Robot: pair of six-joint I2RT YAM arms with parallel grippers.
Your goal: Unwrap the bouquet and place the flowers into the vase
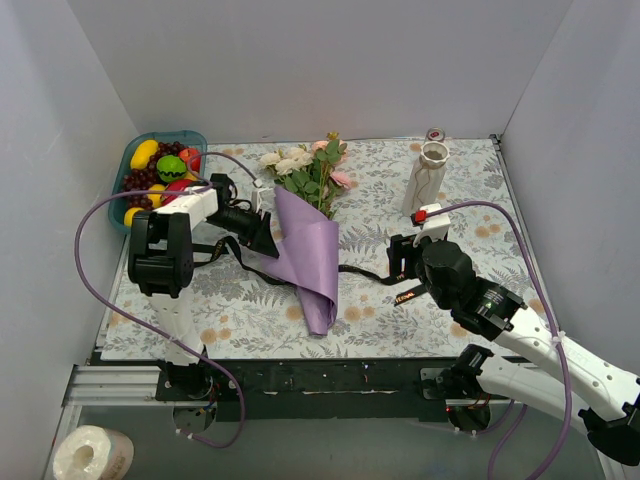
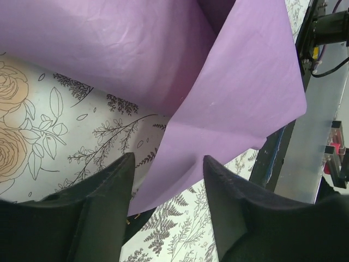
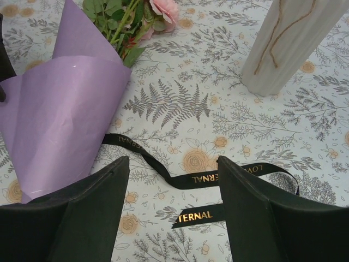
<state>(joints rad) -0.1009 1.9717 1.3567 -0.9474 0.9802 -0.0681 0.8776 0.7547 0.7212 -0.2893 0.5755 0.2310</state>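
At the far left I see a teal tray of plastic fruit [image 1: 164,166] in the back corner of the bench [image 1: 240,310]. Just right of it, my left end effector [image 1: 260,232] sits low at the left edge of the purple paper cone [image 1: 312,255]. On the left wrist view its fingers [image 2: 103,207] stand apart with a corner of the purple sheet lying in the gap between them. I can't tell whether either pad is touching the paper. The bouquet lies flat on the bench near the middle, with the cone's narrow end toward me and its mouth toward the back wall. The flowers [image 1: 305,168], white and pink roses with green leaves, stick out of that mouth. A black ribbon with gold lettering [image 1: 365,272] lies loose on the cloth, running out from under the cone toward the right. My right end effector [image 1: 400,262] hangs over that ribbon with its fingers [image 3: 92,213] spread wide, pinching nothing. On the right wrist view the ribbon passes between them on the bench. Further right and back, the vase [image 1: 427,178] stands upright, well apart from the flowers, and a small red-topped jar [image 1: 435,133] sits behind it.
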